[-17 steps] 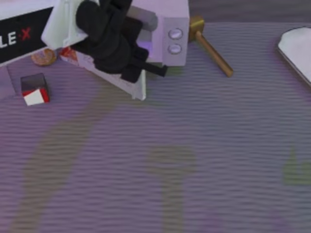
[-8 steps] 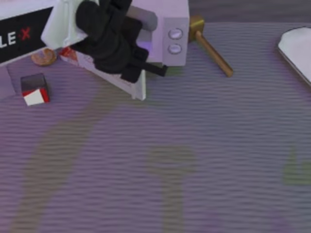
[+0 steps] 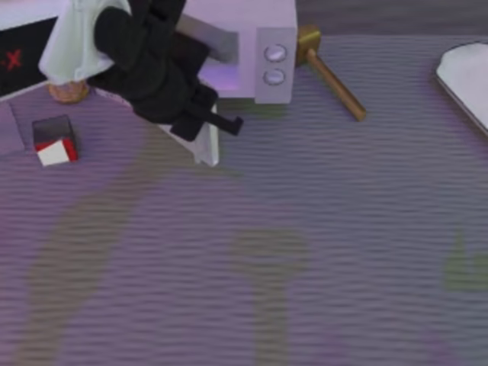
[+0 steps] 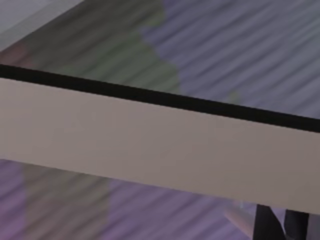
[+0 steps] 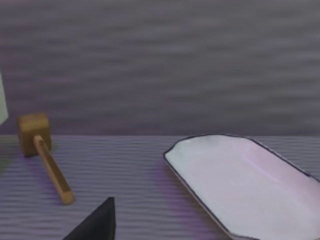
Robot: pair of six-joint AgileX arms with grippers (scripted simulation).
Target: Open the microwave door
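The microwave (image 3: 263, 30) stands at the table's back, left of centre, its two-knob panel (image 3: 274, 65) facing forward. The microwave door (image 3: 204, 146) is swung well out on its left hinge, showing the lit cavity (image 3: 225, 76). My left arm's black wrist covers most of the door. My left gripper (image 3: 225, 123) is at the door's free end, shut on it. In the left wrist view the door edge (image 4: 150, 145) fills the middle as a pale band, with the dark fingers (image 4: 267, 225) close together below it. My right gripper (image 5: 97, 222) is parked off the table's right side and shows only in its own wrist view.
A wooden mallet (image 3: 329, 72) lies right of the microwave. A white tray (image 3: 467, 76) sits at the right edge. A red and white box (image 3: 55, 142) and a round biscuit (image 3: 69, 91) lie at the left.
The door has swung farther open toward the left, and my left arm has moved left with it. More of the cavity now shows.
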